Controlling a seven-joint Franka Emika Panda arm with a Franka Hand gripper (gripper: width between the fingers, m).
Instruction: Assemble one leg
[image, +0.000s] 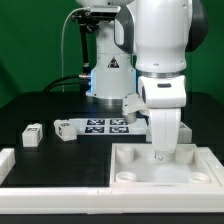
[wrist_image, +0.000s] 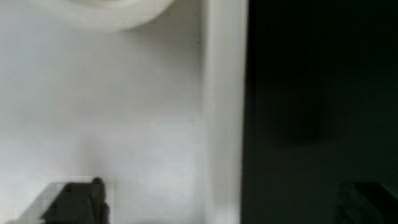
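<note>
My gripper (image: 163, 152) reaches down onto the big white tray (image: 200, 170) at the exterior view's right. In the wrist view the gripper (wrist_image: 217, 206) is open, and its dark fingertips (wrist_image: 71, 204) stand wide apart on either side of the tray's raised rim (wrist_image: 222, 110). One tip is over the white tray floor, the other over the black table. Nothing is between the jaws but the rim. A rounded bump (wrist_image: 111, 14) shows on the tray floor. Two small white legs (image: 33, 135) (image: 65, 128) lie on the table at the exterior view's left, apart from the gripper.
The marker board (image: 103, 125) lies behind the tray, beside the robot base (image: 108, 80). Another small white part (image: 131, 104) sits by the base. A white L-shaped border (image: 55, 195) runs along the front left of the table.
</note>
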